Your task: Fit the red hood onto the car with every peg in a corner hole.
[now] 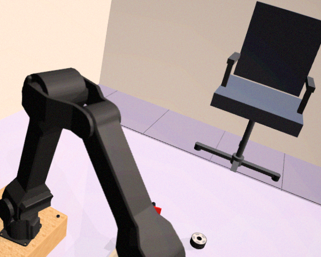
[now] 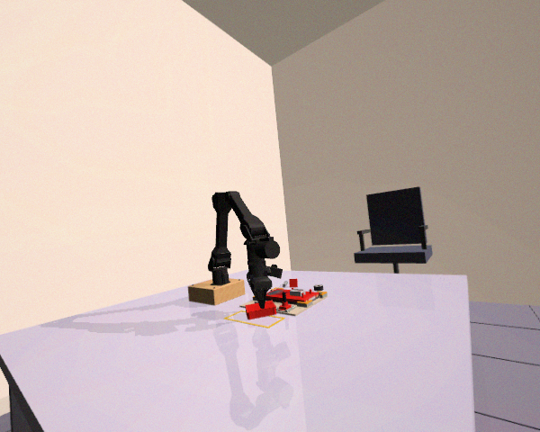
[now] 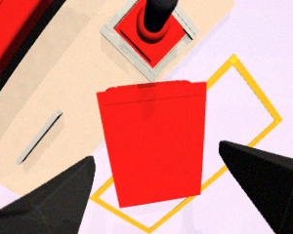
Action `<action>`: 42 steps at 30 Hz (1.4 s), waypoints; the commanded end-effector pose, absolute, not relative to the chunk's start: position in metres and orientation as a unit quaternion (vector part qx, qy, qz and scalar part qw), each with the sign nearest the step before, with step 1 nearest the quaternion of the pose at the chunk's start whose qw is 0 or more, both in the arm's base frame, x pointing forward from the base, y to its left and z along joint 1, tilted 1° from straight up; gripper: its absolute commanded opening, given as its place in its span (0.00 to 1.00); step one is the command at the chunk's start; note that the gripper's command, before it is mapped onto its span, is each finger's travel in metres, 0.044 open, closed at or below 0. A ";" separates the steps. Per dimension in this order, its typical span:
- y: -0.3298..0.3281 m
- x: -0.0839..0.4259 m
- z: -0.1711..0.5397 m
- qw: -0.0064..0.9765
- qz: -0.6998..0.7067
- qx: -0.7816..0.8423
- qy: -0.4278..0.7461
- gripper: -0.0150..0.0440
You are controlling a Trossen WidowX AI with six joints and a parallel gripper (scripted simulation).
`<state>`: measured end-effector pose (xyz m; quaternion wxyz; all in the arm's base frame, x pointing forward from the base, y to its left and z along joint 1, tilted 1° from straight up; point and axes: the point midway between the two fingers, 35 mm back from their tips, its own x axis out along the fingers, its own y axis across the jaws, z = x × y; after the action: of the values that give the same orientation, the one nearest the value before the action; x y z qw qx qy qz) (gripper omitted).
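Note:
The red hood (image 2: 260,310) (image 3: 153,143) lies on the table, roof up, across the yellow outline. My gripper (image 3: 157,154) (image 2: 262,305) is open and empty, pointing down at the hood. In the wrist view one finger stands to the left of the hood and the other to the right, with a gap on each side. The red car chassis (image 2: 286,296) (image 3: 7,29) sits in its jig, with a light engine block (image 2: 297,292) on its deck. The pegs are too small to make out clearly. In the top view the arm hides the gripper and hood.
A red piece with a black knob (image 3: 158,31) (image 2: 284,304) stands in a grey square holder on the beige board (image 3: 49,63). The yellow outline (image 3: 258,90) (image 2: 254,324) is beside the board. A black and white wheel (image 1: 198,240) (image 2: 318,287) lies beyond the chassis. The arm's wooden base (image 2: 214,292) is behind.

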<state>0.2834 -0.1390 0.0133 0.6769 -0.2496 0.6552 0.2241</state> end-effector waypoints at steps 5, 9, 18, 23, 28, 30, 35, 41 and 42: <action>-0.139 0.283 0.008 0.675 0.225 -0.249 0.657 1.00; -0.139 0.283 0.006 0.675 0.225 -0.249 0.657 1.00; -0.139 0.283 0.001 0.675 0.225 -0.249 0.657 1.00; -0.139 0.283 -0.001 0.675 0.225 -0.249 0.657 1.00; -0.139 0.283 -0.003 0.675 0.225 -0.249 0.657 1.00; -0.139 0.283 -0.004 0.675 0.225 -0.249 0.657 1.00; -0.139 0.283 -0.007 0.675 0.225 -0.249 0.657 1.00; -0.139 0.283 -0.009 0.675 0.225 -0.249 0.657 1.00; -0.139 0.284 -0.005 0.677 0.224 -0.250 0.655 0.96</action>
<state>0.2843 -0.1394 -0.0054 0.6771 -0.2499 0.6550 0.2239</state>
